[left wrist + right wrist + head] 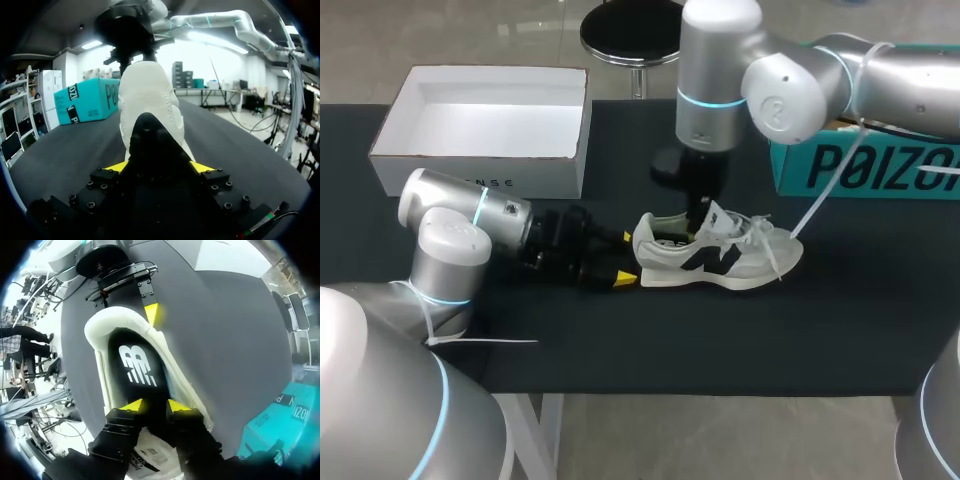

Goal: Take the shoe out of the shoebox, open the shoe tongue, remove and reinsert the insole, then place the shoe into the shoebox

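Centre frame, on table [840, 330]: shoe [730, 258] upright on its sole | left gripper [160, 166] clamped on heel [147, 95] | right gripper [155, 406] tips narrowly parted over insole [137, 365], nothing visibly pinched | insole likely thin, floppy: pinch its heel-end edge

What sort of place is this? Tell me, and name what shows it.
Probably a robotics lab bench: the left gripper clamps the heel of a sneaker on a black table, the right gripper reaches into it, and an open white shoebox sits nearby.
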`<act>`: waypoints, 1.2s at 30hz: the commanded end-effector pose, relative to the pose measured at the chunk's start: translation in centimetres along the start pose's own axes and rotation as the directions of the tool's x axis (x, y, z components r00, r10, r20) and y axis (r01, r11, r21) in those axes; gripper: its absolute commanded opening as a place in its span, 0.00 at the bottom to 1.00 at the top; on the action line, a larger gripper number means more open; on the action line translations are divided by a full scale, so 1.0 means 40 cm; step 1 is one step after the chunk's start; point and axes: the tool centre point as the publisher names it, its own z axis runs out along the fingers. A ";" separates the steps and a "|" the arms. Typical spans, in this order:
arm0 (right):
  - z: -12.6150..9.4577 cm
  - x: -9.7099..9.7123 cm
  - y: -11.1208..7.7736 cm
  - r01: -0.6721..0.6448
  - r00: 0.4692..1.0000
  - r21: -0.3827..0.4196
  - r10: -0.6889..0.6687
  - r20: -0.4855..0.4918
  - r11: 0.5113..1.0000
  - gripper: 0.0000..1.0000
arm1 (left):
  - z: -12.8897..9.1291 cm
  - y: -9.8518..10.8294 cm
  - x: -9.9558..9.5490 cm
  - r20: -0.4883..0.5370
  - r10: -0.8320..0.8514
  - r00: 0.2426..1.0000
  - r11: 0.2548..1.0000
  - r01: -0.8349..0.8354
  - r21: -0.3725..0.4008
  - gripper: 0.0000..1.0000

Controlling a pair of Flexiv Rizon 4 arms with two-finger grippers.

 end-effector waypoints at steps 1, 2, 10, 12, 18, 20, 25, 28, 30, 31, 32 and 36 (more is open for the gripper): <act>0.012 -0.010 0.007 0.001 1.000 0.011 -0.001 -0.012 1.000 0.41 | 0.005 0.004 -0.003 -0.001 -0.001 1.000 1.000 0.001 -0.002 0.00; 0.015 -0.011 0.007 0.001 1.000 0.013 -0.001 -0.014 1.000 0.43 | 0.005 0.004 -0.003 -0.001 -0.001 1.000 1.000 0.001 -0.002 0.00; 0.017 -0.017 0.006 0.003 1.000 0.029 -0.002 -0.021 1.000 0.78 | 0.005 0.004 -0.003 -0.001 -0.001 1.000 1.000 0.001 -0.002 0.00; 0.013 -0.018 0.008 0.007 1.000 0.033 -0.007 -0.018 0.999 0.88 | 0.005 0.004 -0.003 -0.001 -0.001 1.000 1.000 0.001 -0.002 0.00; 0.015 -0.014 0.015 0.012 1.000 0.033 -0.011 -0.018 0.999 0.83 | 0.005 0.004 -0.003 -0.001 -0.001 1.000 1.000 0.001 -0.002 0.00; 0.020 -0.012 0.017 0.013 1.000 0.034 -0.012 -0.021 0.999 0.80 | 0.005 0.004 -0.003 -0.001 -0.001 1.000 1.000 0.001 -0.002 0.00; 0.046 -0.006 0.026 0.016 0.999 0.033 -0.015 -0.033 0.999 0.78 | 0.005 0.004 -0.003 -0.001 -0.001 1.000 1.000 0.001 -0.002 0.00; 0.063 -0.001 0.029 0.015 0.999 0.031 -0.014 -0.035 0.999 0.78 | 0.005 0.004 -0.003 -0.001 -0.001 1.000 1.000 0.001 -0.002 0.00; 0.076 0.001 0.029 0.001 0.999 0.026 0.000 -0.032 1.000 0.78 | 0.005 0.004 -0.003 -0.001 -0.001 1.000 1.000 0.001 -0.002 0.00; 0.081 0.002 0.027 -0.002 1.000 0.021 0.002 -0.031 1.000 0.77 | 0.005 0.004 -0.003 -0.001 -0.001 1.000 1.000 0.001 -0.002 0.00; 0.088 0.003 0.028 -0.001 1.000 0.021 0.002 -0.030 1.000 0.77 | 0.005 0.004 -0.003 -0.001 -0.001 1.000 1.000 0.001 -0.002 0.00; 0.133 0.011 0.025 -0.011 0.999 0.015 0.012 -0.039 1.000 0.76 | 0.005 0.004 -0.003 -0.001 -0.001 1.000 1.000 0.001 -0.002 0.00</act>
